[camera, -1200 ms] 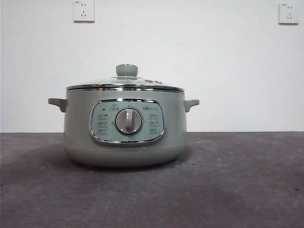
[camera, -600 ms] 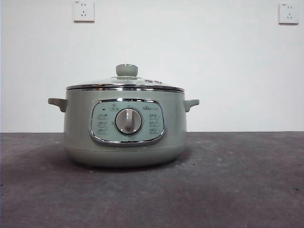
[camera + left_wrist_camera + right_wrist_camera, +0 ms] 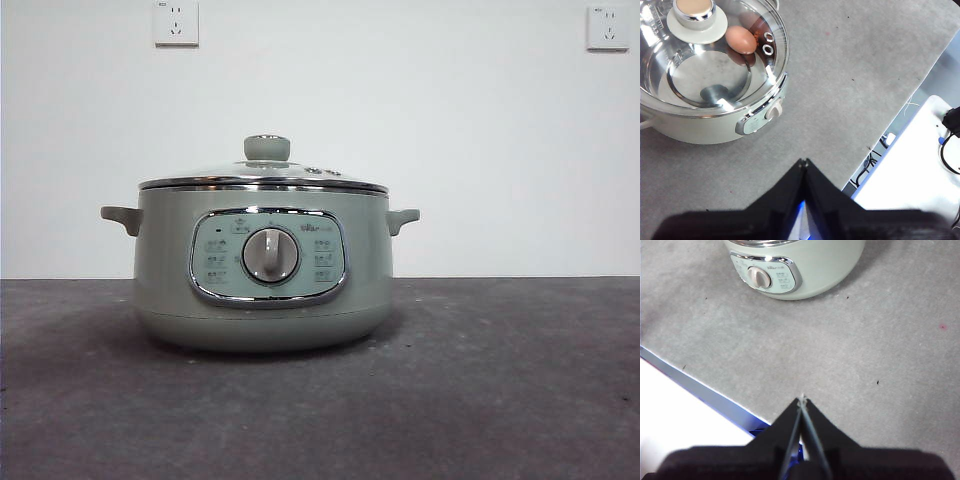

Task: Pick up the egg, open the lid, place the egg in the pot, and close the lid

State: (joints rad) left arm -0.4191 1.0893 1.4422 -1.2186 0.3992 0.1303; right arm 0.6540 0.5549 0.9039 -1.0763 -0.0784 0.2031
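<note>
The sage-green pot [image 3: 262,270] stands on the grey table with its dial facing the front camera. The glass lid [image 3: 264,180] with its green knob sits closed on it. In the left wrist view the pot [image 3: 700,125] shows from above, and the reddish-brown egg [image 3: 740,39] lies inside under the lid [image 3: 715,55]. My left gripper [image 3: 803,162] is shut and empty, held above the table away from the pot. My right gripper [image 3: 801,400] is shut and empty, above the table in front of the pot [image 3: 800,265]. Neither gripper shows in the front view.
Two wall sockets [image 3: 176,22] hang on the white wall behind. The table's edge [image 3: 890,120] runs near my left gripper, with a white surface and cables beyond. A white board with a blue edge [image 3: 685,390] lies beside my right gripper.
</note>
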